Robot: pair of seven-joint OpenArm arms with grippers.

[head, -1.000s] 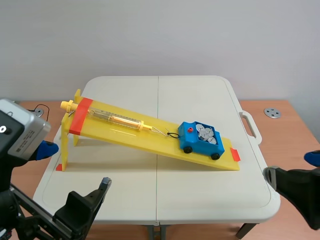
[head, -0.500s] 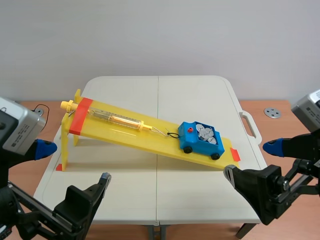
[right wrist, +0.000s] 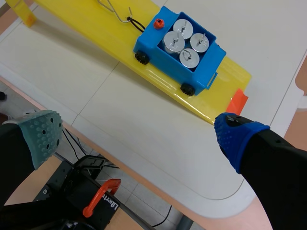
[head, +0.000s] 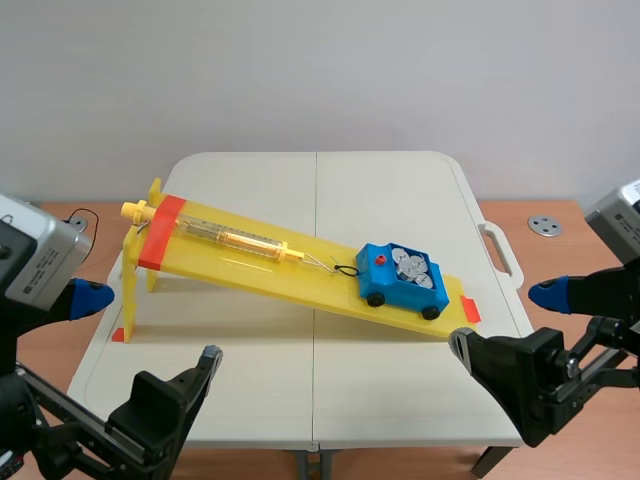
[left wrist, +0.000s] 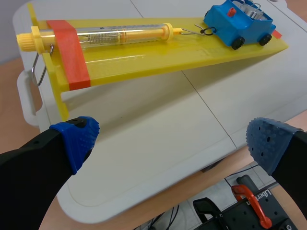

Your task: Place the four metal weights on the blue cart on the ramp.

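Observation:
A blue cart (head: 402,280) (left wrist: 239,27) (right wrist: 178,55) stands low on the yellow ramp (head: 300,268) (left wrist: 144,57) (right wrist: 120,43), hooked to a yellow spring scale (head: 225,237) (left wrist: 105,35). Several round metal weights (head: 412,268) (right wrist: 182,44) sit inside the cart's tray. My left gripper (left wrist: 168,139) hangs open over the table's near left corner, well short of the ramp. My right gripper (right wrist: 136,132) is open too, held above the near right table edge below the cart. Neither holds anything.
The white folding table (head: 330,380) (left wrist: 158,124) (right wrist: 144,143) carries the ramp, whose high end rests on a yellow stand (head: 135,270) at the left. A round metal disc (head: 545,226) lies on the wooden tabletop at the far right.
The right arm moved into view from the lower right edge and now holds still near the table's near right corner. The left arm stayed about where it was. Cart and weights stayed put.

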